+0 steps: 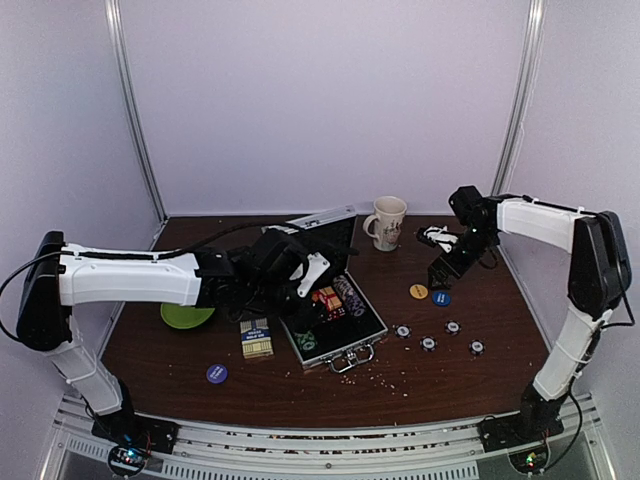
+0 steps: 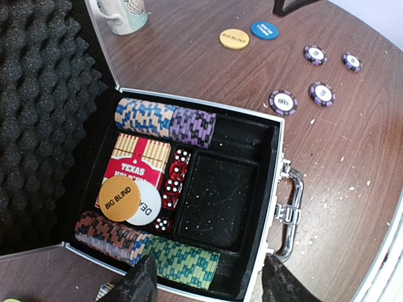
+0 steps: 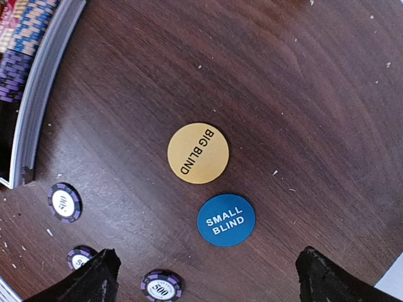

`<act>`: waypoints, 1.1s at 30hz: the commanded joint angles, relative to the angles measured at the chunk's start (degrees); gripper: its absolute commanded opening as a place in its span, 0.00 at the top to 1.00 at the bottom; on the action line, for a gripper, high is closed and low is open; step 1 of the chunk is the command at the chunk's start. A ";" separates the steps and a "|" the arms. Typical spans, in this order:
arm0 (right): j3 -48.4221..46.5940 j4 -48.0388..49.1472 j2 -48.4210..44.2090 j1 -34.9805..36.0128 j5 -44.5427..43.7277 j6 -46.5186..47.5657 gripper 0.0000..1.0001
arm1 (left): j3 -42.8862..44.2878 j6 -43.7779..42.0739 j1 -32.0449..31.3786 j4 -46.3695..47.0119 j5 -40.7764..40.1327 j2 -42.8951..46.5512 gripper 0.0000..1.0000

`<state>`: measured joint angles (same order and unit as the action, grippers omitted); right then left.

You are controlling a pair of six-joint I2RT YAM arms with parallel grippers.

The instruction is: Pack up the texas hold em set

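Note:
The silver briefcase (image 1: 349, 350) lies open at mid table, its foam lid (image 2: 38, 113) raised behind. Inside are rows of coloured chips (image 2: 164, 119), a red card deck (image 2: 140, 160), red dice (image 2: 171, 187), a yellow Big Blind button (image 2: 123, 198) on a white dealer button (image 2: 150, 206), and one bare compartment (image 2: 217, 198). My left gripper (image 2: 208, 286) hovers open over the case's left side, holding nothing. My right gripper (image 3: 211, 280) stands open above a blue Small Blind button (image 3: 226, 219), beside another yellow Big Blind button (image 3: 198, 153). Purple chips (image 3: 65, 202) lie loose on the table.
A second card deck box (image 1: 257, 338) and a blue button (image 1: 217, 373) lie left of the case. A green plate (image 1: 185, 315) sits under my left arm. A beige mug (image 1: 387, 222) stands at the back. Crumbs dot the wood by the case handle (image 2: 289, 211).

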<state>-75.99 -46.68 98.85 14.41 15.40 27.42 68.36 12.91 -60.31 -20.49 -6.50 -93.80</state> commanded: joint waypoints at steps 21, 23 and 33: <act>-20.42 -10.28 22.77 5.90 -9.05 -4.29 0.15 | -3.03 6.14 -0.59 4.15 -0.35 -0.12 0.41; -21.48 -10.92 23.47 5.96 -9.39 -4.37 0.15 | -3.04 6.17 -0.62 4.15 -0.33 -0.23 0.41; -28.72 -18.73 28.31 6.15 -9.66 -4.22 0.17 | -2.95 6.09 -0.59 3.96 -0.56 -0.33 0.41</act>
<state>-101.84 -60.49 124.97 20.25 7.16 23.59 65.89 18.59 -60.60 -18.00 -6.63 -93.82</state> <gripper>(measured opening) 0.830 0.590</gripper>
